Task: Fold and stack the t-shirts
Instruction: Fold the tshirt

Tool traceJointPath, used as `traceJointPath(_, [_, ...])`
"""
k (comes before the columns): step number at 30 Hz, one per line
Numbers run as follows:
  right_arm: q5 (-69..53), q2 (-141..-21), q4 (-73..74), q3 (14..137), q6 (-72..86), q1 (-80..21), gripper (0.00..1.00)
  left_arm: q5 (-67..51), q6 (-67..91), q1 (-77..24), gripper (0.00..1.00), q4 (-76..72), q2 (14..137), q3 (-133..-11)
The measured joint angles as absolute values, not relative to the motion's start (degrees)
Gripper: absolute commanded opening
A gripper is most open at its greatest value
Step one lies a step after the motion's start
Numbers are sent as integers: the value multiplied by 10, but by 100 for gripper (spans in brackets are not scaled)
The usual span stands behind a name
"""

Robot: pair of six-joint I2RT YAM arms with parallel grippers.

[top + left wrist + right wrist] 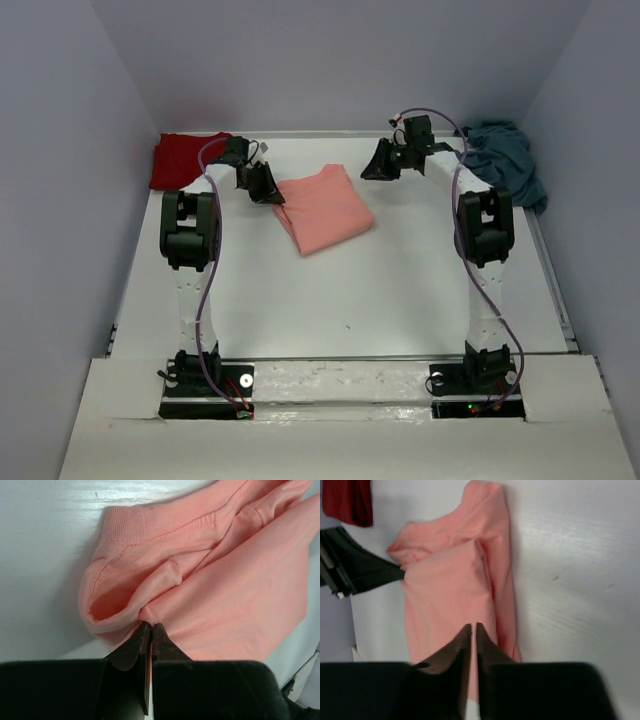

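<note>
left jaws pinching salmon-pink shirt (225,595), right jaws together

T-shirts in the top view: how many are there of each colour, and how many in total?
salmon-pink t-shirt: 1
dark red t-shirt: 1
teal-blue t-shirt: 1
Total: 3

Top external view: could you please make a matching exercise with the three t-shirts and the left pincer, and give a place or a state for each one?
Things:
1. salmon-pink t-shirt
2. dark red t-shirt
3. teal-blue t-shirt
4. left pincer

Places or states:
A. far right corner, crumpled
B. shut on the edge of the pink cloth
C. far left corner
D. in the middle, folded

Right pairs: 1-D, 2-C, 3-A, 4-B.
</note>
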State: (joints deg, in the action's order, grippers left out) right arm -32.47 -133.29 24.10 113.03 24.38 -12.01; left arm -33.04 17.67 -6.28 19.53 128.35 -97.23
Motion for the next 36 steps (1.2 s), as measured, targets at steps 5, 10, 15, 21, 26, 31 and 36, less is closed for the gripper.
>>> traceJointPath(5, [-384,-1252,254,1050,267,-120,0,-332,177,-63,10,196,1284,-975])
traceJointPath(10, [-475,-1210,253,985,301,-120,0,-333,177,-63,10,198,1284,-977])
traceJointPath(15, [-536,-1225,259,934,316,-120,0,-334,176,-63,10,205,1284,-988])
traceJointPath(21, [-570,-1254,259,917,321,-123,0,-334,176,-63,10,209,1284,-997])
traceJointPath(26, [-590,-1279,249,917,328,-128,0,-334,174,-63,10,210,1284,-997])
traceJointPath(31, [-580,-1300,249,916,328,-144,0,-334,174,-63,10,210,1284,-997])
traceJointPath(36, [-532,-1306,257,916,314,-163,0,-334,174,-63,10,210,1284,-997])
